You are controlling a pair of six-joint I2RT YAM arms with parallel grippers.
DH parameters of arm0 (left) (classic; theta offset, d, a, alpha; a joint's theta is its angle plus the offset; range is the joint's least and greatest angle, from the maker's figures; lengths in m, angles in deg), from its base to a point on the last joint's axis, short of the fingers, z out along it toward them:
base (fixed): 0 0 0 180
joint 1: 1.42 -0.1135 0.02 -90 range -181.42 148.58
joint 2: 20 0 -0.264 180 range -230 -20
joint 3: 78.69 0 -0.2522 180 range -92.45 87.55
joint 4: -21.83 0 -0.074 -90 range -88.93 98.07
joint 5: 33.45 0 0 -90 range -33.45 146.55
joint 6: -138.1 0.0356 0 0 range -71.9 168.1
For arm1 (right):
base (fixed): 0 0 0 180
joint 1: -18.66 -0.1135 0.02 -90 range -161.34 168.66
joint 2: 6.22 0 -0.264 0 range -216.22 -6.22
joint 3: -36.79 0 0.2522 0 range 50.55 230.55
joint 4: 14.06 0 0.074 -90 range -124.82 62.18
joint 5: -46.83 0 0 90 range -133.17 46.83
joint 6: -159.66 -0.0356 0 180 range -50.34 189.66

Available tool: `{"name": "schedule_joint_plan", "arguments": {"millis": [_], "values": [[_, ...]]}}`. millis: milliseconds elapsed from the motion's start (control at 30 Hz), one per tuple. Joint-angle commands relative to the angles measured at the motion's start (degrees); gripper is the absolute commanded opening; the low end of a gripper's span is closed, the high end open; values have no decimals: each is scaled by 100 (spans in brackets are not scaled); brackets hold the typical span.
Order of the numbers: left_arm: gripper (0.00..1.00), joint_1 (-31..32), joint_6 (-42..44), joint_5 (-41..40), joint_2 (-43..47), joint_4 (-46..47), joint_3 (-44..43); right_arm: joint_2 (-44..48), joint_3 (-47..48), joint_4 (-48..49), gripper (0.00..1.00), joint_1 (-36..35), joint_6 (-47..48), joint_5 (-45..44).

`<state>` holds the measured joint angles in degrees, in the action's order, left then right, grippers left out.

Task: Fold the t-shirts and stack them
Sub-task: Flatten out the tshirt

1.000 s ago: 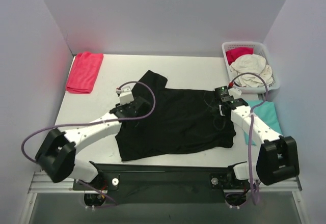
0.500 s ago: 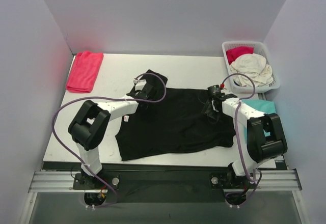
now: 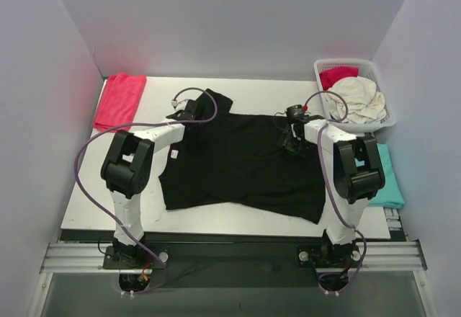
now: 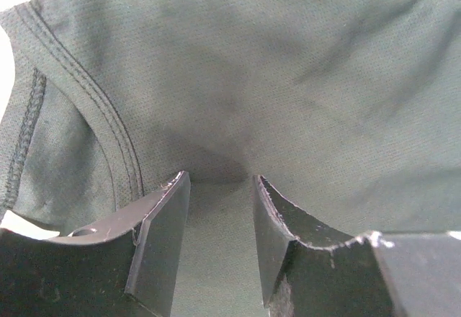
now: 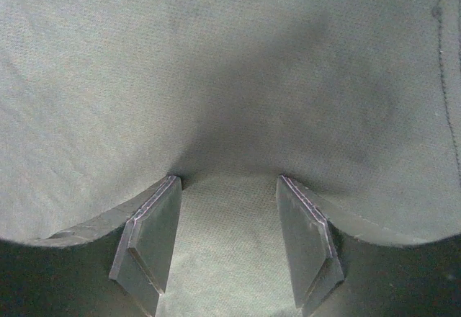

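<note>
Left hand (image 4: 220,180): stretched forward, half-wide, tips on black t-shirt (image 3: 238,166).
Right hand (image 5: 227,180): stretched forward, wide, pressing it.

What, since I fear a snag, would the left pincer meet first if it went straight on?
The black shirt: the left pincer points straight into its cloth and seems to be touching it, though depth is hard to judge.

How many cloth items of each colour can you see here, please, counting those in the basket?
Black: 1, the black t-shirt spread on the table.
Red: 2, the folded red cloth at far left and the red cloth in the basket.
Cream: 1, the cream bundle in the basket.
Teal: 1, the teal cloth at the right edge.
Total: 5.
</note>
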<state>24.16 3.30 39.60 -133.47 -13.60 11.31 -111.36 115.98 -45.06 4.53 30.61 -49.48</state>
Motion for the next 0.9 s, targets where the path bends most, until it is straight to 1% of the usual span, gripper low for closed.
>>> {"name": "schedule_joint_plan", "arguments": {"millis": [0,33,133,167,233,267,300,333,367,433,500,600,700,800,833,867], "values": [[50,-255,41,324,-386,-127,-513,-452,706,-324,55,103,195,112],[50,-299,59,376,-473,-136,-818,-550,882,-368,55,130,204,121],[51,-466,138,464,-842,-293,-1347,-971,1585,-509,55,218,318,244],[50,-501,155,508,-1044,-381,-1723,-1086,1996,-570,55,244,362,322],[50,-616,208,535,-1273,-487,-2173,-1438,2402,-658,55,332,459,419],[50,-642,225,552,-1518,-592,-2619,-1543,2596,-693,55,367,503,454],[50,-677,278,579,-1642,-627,-2832,-1657,2772,-720,55,393,538,472],[50,-730,305,596,-1765,-671,-3043,-1885,3174,-729,55,446,582,542],[50,-765,331,614,-2027,-759,-3532,-2000,3369,-781,55,464,696,577],[50,-809,462,675,-2266,-838,-3983,-2281,3913,-799,55,508,802,587],[50,-853,629,719,-2460,-821,-4466,-2379,4187,-817,54,543,977,587],[49,-888,875,869,-2496,-724,-4828,-2353,4496,-817,54,543,1223,499],[50,-880,1112,738,-2189,-769,-4804,-1846,4339,-817,54,552,1329,280],[50,-853,1236,641,-1583,-470,-4146,-1484,3936,-817,55,543,1373,165],[50,-845,1254,588,-1442,-400,-3778,-1274,3812,-808,55,543,1365,147],[50,-836,1263,561,-1224,-373,-3644,-1185,3680,-817,56,543,1356,156]]}}
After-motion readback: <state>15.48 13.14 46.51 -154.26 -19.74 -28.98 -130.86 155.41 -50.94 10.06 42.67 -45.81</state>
